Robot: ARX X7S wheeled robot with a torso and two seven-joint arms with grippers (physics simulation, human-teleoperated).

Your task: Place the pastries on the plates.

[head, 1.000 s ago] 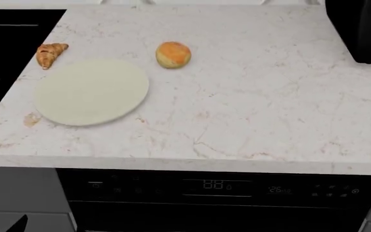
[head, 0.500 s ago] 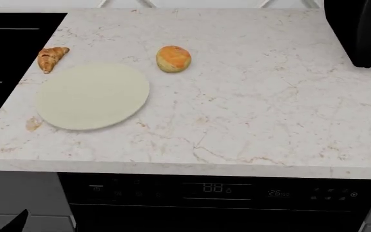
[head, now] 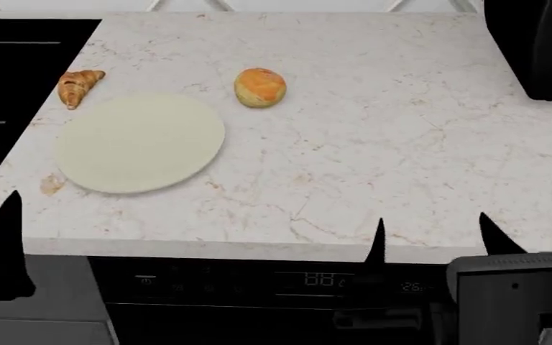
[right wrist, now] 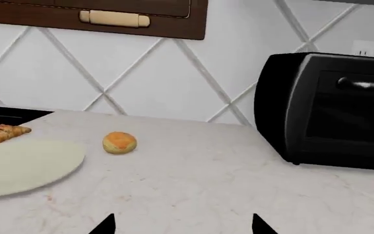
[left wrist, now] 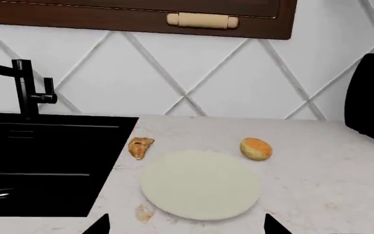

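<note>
The golden-brown croissant (head: 80, 86) lies near the sink edge, just behind the pale cream plate (head: 140, 144). The orange-topped bun (head: 259, 87) sits to the plate's right, apart from it. Both pastries rest on the countertop, not on a plate. The grey rimmed plate is out of view. My left gripper (left wrist: 185, 226) is open and empty, near the front edge before the plate (left wrist: 200, 184); one of its fingers (head: 8, 223) shows at the head view's left. My right gripper (head: 436, 241) is open and empty at the front edge, right of centre, far from the bun (right wrist: 119, 142).
A black sink (head: 8, 72) with a black faucet (left wrist: 25, 87) lies left of the marble counter (head: 401, 144). A black countertop oven (right wrist: 330, 112) stands at the back right. A small brown stain (head: 52, 185) marks the counter by the plate. An appliance panel (head: 324, 280) sits below the edge.
Both grippers have risen into the head view at the counter's front edge; earlier only a sliver of the left one showed. The pastries and the plate have not moved.
</note>
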